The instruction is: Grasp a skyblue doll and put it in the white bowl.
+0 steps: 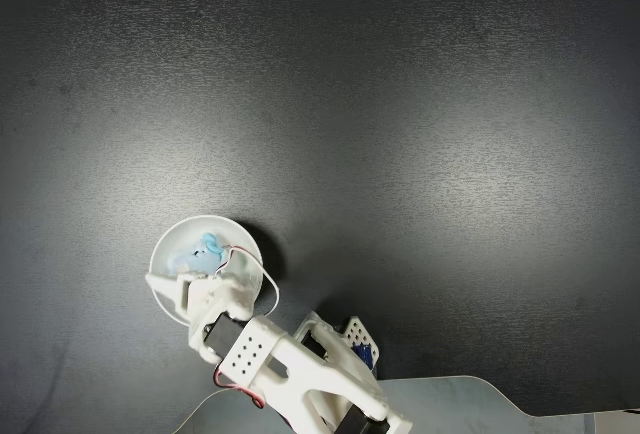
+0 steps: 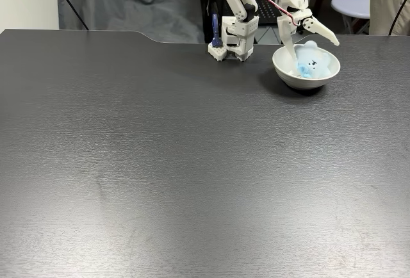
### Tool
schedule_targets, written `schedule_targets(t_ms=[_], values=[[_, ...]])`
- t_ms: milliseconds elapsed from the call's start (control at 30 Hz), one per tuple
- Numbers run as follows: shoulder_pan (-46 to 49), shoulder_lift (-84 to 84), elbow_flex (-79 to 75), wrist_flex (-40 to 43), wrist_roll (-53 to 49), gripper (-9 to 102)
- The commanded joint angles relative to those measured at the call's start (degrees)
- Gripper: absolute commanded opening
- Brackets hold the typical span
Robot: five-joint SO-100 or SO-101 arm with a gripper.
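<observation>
Skyblue doll (image 2: 310, 65) lying inside the white bowl (image 2: 306, 79), directly beneath the spread, empty gripper (image 2: 309, 42) at the table's (image 2: 160, 163) far right.

Office or lab corner, dark desk (image 2: 160, 163), grey cloth backdrop (image 2: 122, 2), stool (image 2: 352, 2)

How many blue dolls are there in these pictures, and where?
1. The skyblue doll lies inside the white bowl, under the open tool. In the fixed view from above, the arm partly covers the bowl, so something may be hidden there.
</observation>
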Motion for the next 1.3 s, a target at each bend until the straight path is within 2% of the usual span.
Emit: schedule_targets(t_ms=[0,100,233,433,633,700,767,900,933,1133,1267], values=[[16.6,0.9,-6.3,-1.1,0.7,52],[26.1,0.9,-9.3,-1.1,0.7,52],[30.9,1.4,-10.2,-1.1,0.8,52],[42.5,15.0,-9.3,-0.2,7.5,52],[45.6,23.4,-9.3,-0.1,11.2,51],[47.4,25.8,-9.4,-0.1,11.5,45],[50.3,28.7,-9.3,0.0,11.8,35],[52.2,33.8,-7.9,-0.2,13.1,0],[52.0,35.1,-7.1,-0.2,13.4,-4],[52.6,41.2,4.0,-0.1,12.8,13],[52.2,43.4,10.4,-0.4,13.6,16]])
